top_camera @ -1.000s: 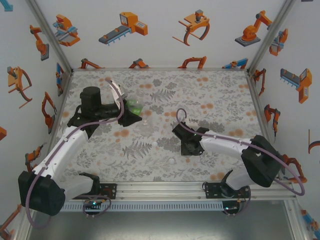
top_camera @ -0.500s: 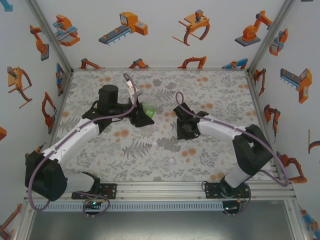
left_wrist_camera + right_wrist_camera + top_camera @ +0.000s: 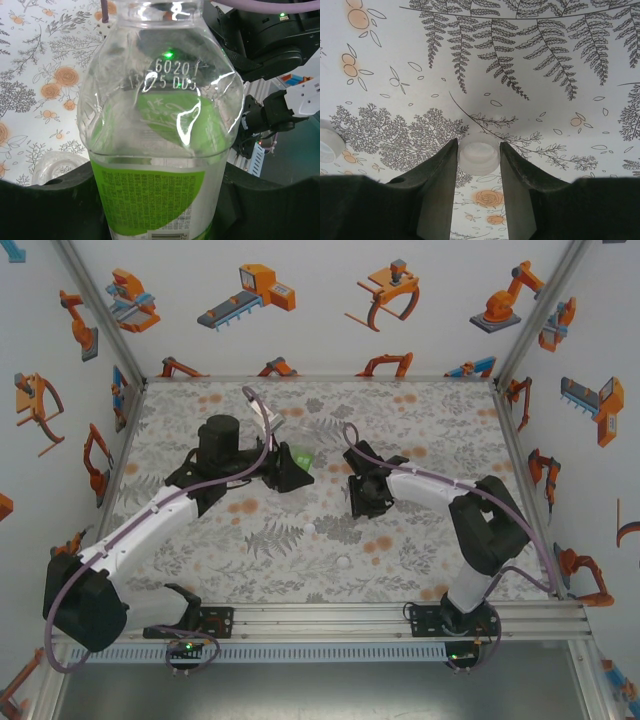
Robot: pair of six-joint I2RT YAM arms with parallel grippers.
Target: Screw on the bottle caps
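Left of centre, over the far half of the floral-printed table point(image 3: 450, 440), the left gripper point(image 3: 292, 469) is clamped tight on the lower body of a green-labelled see-through plastic bottle point(image 3: 160, 125). The bottle appears lifted off the surface, its neck aimed mostly upward. Its thin walls are dented and look light and springy (a hard squeeze would probably buckle them), so the labelled band near the base seems the sound place to hold, leaving the neck free. Nearer, two small whitish round plastic caps point(image 3: 310, 528) lie loose on the table. To the right, the right gripper point(image 3: 478, 144) has its fingers pressed against both sides of a whitish round plastic screw cap point(image 3: 478, 156), parted only to its width. That cap looks stiff, smooth and likely slippery, so gripping level across its rim seems best for threading.
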